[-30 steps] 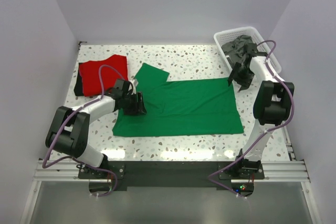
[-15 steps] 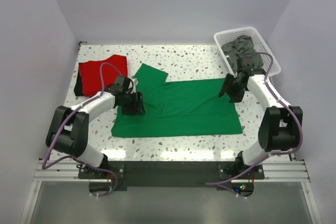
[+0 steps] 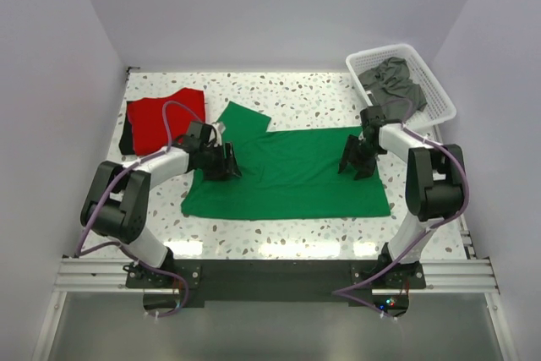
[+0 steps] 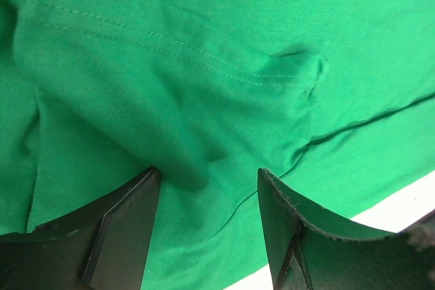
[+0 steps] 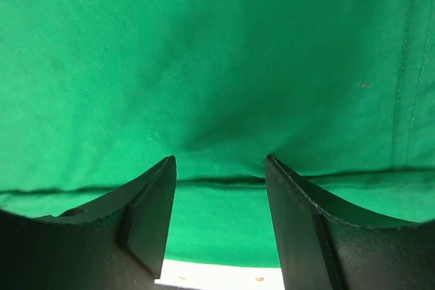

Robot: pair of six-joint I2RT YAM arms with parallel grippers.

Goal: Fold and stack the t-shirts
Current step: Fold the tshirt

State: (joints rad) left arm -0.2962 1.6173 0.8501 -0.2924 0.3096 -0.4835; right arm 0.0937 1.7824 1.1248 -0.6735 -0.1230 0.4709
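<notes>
The green t-shirt point(image 3: 292, 177) lies spread flat in the middle of the table point(image 3: 304, 95), with one sleeve pointing to the far left. The left fingers point(image 4: 122, 225) stand spread on its left part near that sleeve, and a small ridge of cloth rises between the tips. The right fingers point(image 5: 149, 212) are spread too, with their tips pressed on the cloth near the right edge (nothing is pinched yet, as far as the wrist views show). The red t-shirt point(image 3: 166, 116) lies folded at the far left, and the dark grey t-shirts point(image 3: 390, 80) are in the basket point(image 3: 435, 82).

The risk, I think, is this: if the fingers close now, one side may catch only the upper layer and the other side both layers, so the fold comes out crooked. If one arm lifts sooner than the other, the cloth will drag and wrinkle.
</notes>
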